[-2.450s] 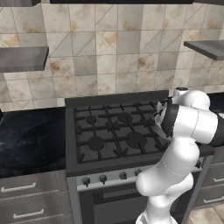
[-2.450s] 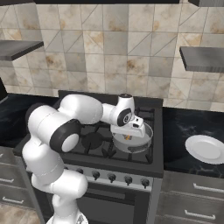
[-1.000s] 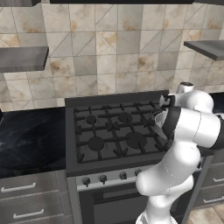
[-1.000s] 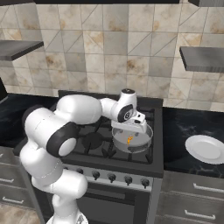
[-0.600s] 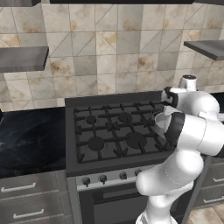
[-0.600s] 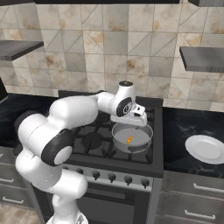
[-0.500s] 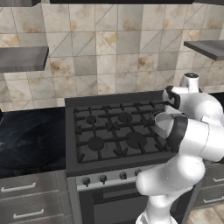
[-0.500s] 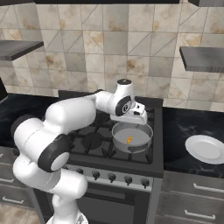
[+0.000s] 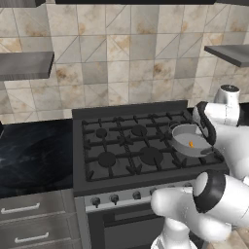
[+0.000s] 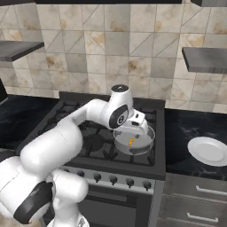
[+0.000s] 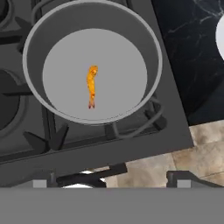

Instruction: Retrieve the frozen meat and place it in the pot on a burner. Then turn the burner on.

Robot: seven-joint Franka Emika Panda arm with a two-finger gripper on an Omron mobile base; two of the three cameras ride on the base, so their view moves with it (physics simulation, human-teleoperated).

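I am seeing the meat (image 11: pixel 92 86) lying near the middle of the pot (image 11: pixel 35 39), which is sitting on the stove's (image 9: pixel 126 146) front right burner. I am holding the gripper (image 11: pixel 111 176) above the pot, jaws spread wide and empty. The step in hand is the burner. I am judging that the knobs (image 10: pixel 111 179) below the pot need a centred, square approach before clamping and turning.
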